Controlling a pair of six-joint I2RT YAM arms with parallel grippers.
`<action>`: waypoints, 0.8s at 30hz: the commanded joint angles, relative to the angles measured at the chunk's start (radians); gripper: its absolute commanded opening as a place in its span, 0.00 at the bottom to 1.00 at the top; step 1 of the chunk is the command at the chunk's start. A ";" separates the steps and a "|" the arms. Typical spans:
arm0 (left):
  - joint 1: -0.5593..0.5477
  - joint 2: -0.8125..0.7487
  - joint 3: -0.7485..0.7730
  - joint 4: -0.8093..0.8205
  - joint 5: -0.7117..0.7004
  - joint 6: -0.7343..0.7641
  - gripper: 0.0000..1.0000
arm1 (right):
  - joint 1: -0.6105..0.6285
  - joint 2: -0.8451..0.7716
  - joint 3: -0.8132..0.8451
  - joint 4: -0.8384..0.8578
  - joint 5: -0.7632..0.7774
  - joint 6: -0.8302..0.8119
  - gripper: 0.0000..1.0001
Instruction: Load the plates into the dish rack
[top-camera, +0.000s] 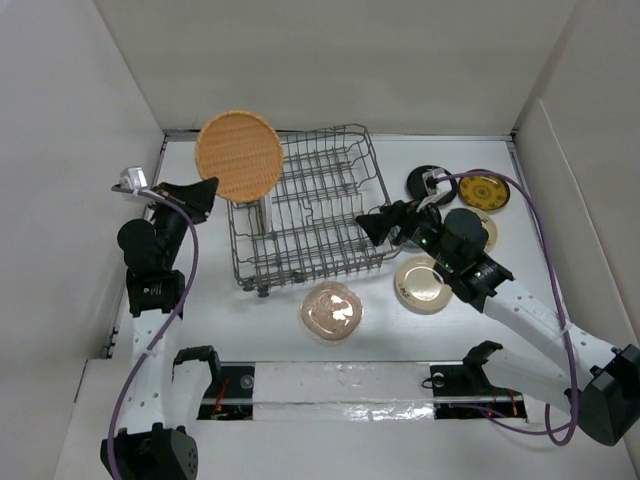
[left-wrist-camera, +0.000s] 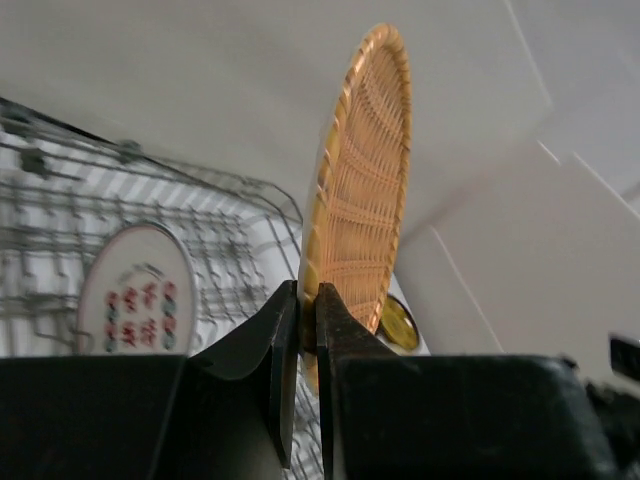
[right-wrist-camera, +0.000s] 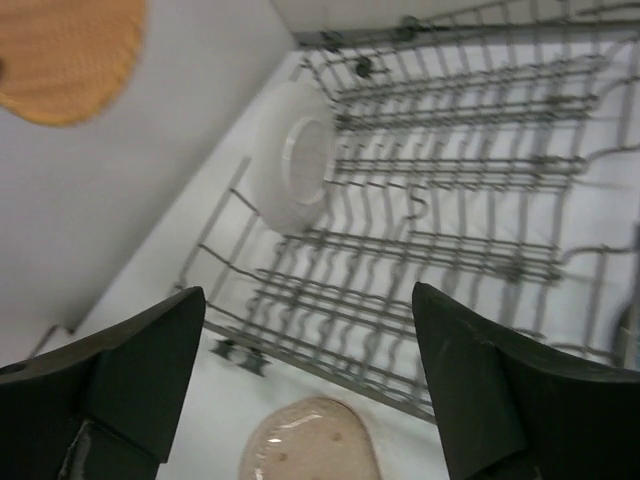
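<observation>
**A:** Where is the orange woven plate (top-camera: 239, 155) at this moment?

**B:** The left fingers (top-camera: 208, 187) are pressed together on its rim. They hold it roughly flat, lifted off the counter (top-camera: 560, 270). It is above the far left corner of the dish rack (top-camera: 330, 200), toward the far left corner of the counter.

**A:** And the rack?

**B:** It stands close to the far edge, a little left of the middle. One whitish plate (right-wrist-camera: 295, 155) with a small coloured pattern stands on edge between the tines, in the left part.

**A:** What do the right fingers (top-camera: 370, 228) do?

**B:** They are spread wide and have hold of nothing. They are just beside the right side of the rack and point toward it.

**A:** Which plates lie on the counter?

**B:** The pinkish copper plate (top-camera: 331, 311) lies flat near the rack, on the side of the near edge. The cream-gold plate (top-camera: 421, 283) is to its right, partly under the right arm. The yellow plate (top-camera: 484, 192) and the black plate (top-camera: 420, 183) lie toward the far right corner. I cannot tell if these two touch.
</observation>
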 joint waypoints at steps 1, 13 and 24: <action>-0.014 -0.008 -0.055 0.243 0.327 -0.074 0.00 | 0.014 -0.009 0.042 0.187 -0.159 0.052 0.94; -0.192 -0.037 -0.166 0.361 0.534 -0.043 0.00 | 0.023 0.260 0.238 0.286 -0.337 0.029 0.94; -0.301 -0.003 -0.129 0.248 0.496 0.086 0.00 | 0.051 0.389 0.270 0.324 -0.566 0.046 0.20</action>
